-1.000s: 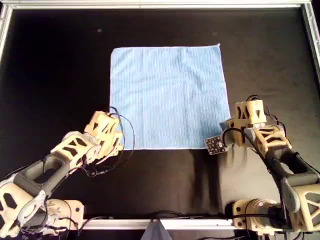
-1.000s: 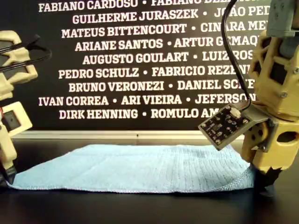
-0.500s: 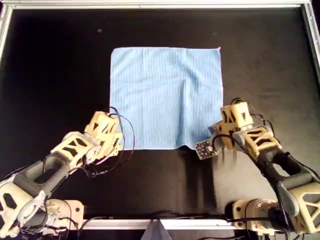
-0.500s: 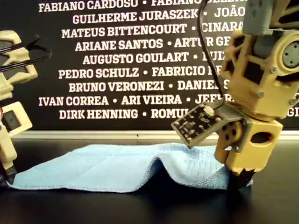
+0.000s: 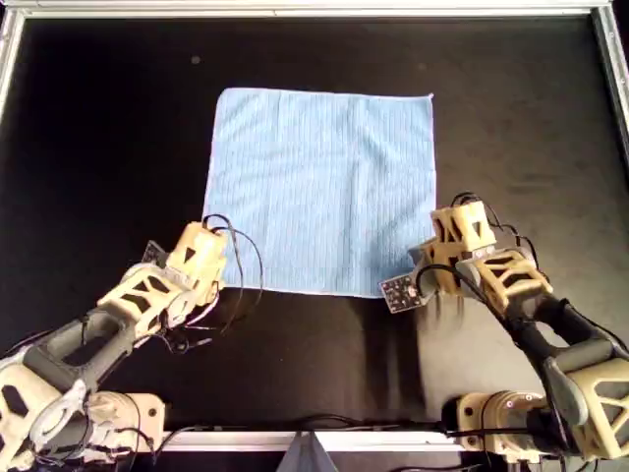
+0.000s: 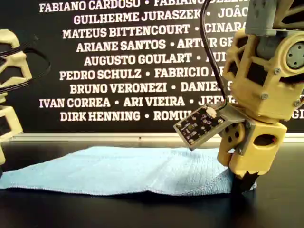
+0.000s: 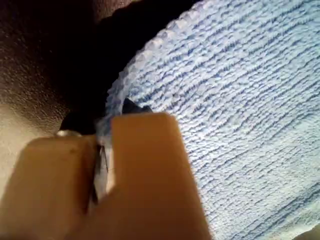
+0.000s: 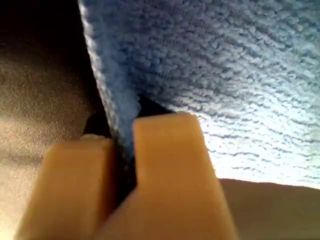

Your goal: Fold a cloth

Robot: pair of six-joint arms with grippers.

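Apparently both my first gripper [image 7: 102, 165] and my second gripper [image 8: 122, 165] pinch the cloth [image 5: 319, 187].

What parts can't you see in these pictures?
- Overhead view: both near corners of the cloth are hidden under arms.
- Exterior view: an arm hides the wall names on that view's right.
- Wrist views: too close to tell which corner my first gripper or my second gripper pinches.

A black table top [image 5: 108, 128] fills the overhead view, matte and faintly scuffed; a pale metal frame [image 5: 295, 9] borders its far edge and both sides; in the exterior view a dark banner [image 6: 118, 61] stands upright behind the table, printed in white capitals with names such as AUGUSTO GOULART and DIRK HENNING; a light strip [image 6: 95, 137] runs along its foot.
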